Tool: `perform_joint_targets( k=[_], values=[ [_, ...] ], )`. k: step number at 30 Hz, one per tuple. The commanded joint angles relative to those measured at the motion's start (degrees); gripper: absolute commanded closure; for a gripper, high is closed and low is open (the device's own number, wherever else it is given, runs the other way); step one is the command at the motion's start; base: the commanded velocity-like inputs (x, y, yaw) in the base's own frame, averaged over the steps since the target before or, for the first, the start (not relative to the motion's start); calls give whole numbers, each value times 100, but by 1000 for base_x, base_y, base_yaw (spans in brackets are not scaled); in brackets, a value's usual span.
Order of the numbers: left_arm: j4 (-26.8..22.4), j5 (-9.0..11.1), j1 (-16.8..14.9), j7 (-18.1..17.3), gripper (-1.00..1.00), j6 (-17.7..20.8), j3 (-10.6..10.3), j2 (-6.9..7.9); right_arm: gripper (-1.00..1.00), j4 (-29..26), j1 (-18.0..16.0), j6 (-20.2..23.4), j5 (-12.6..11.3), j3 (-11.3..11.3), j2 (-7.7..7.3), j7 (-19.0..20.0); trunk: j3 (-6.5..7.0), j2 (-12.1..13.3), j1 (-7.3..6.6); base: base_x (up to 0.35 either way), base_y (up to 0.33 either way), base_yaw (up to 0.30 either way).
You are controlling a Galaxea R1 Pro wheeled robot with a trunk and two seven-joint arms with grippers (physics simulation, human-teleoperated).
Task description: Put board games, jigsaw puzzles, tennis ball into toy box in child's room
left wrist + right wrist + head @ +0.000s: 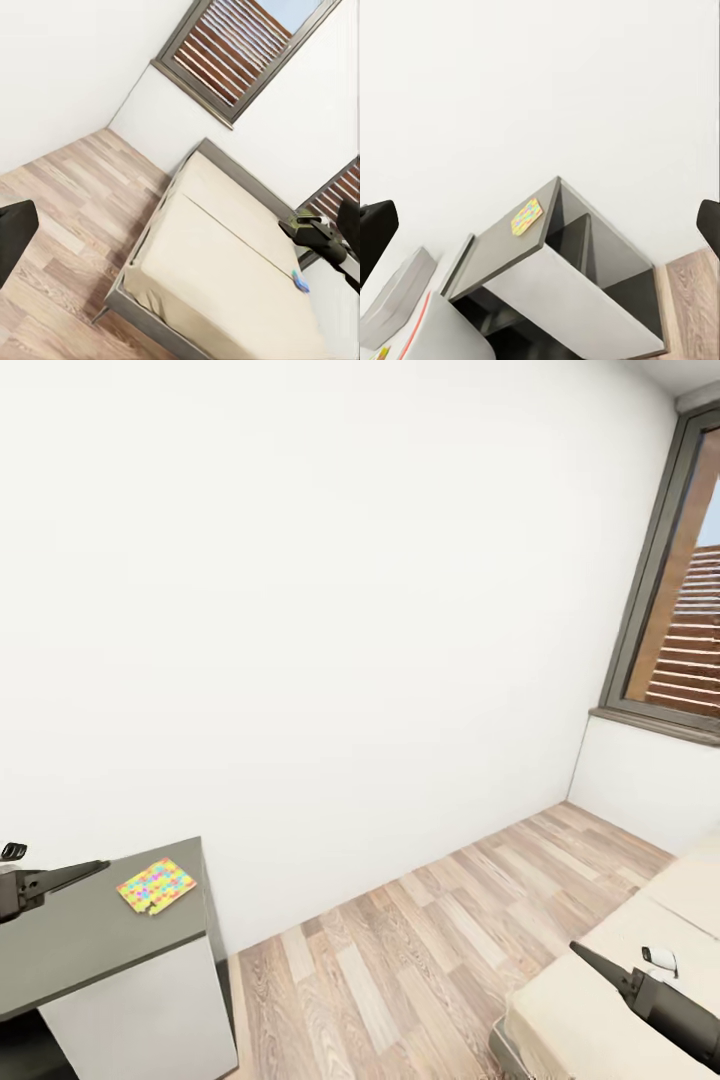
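A jigsaw puzzle (155,885) of bright multicoloured pieces lies flat on a dark grey side desk (80,935), just right of my left gripper (75,873). The right wrist view shows the same puzzle (526,217), with the light-grey toy box (394,298) on the pale table (446,334) beside that desk. On the beige bed (217,262), near one edge, rests a small blue board game (301,283). My right gripper (597,957) hovers over the bed's corner (590,1010). Both wrist views show the fingers (15,232) (375,232) spread wide with nothing between them.
A white wall fills the front. A dark-framed window (680,610) stands at the right above a low white sill wall. Wood-plank floor (420,950) runs between the side desk and the bed. A red-edged item (418,326) lies by the toy box; I cannot identify it.
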Motion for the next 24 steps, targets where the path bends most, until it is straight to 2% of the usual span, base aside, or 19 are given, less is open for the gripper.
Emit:
perform_joint_targets(
  k=[1,24],
  values=[
    [-1,-5,1,-25,-100,61,4,2,-100,31,-7,60,-11,-4,0,17,-3,-4,2,0,0,-277],
    [-6,-6,1,-25,-100,56,9,2,-100,183,-20,59,-9,-47,0,21,-4,-4,2,0,0,-278]
  ],
)
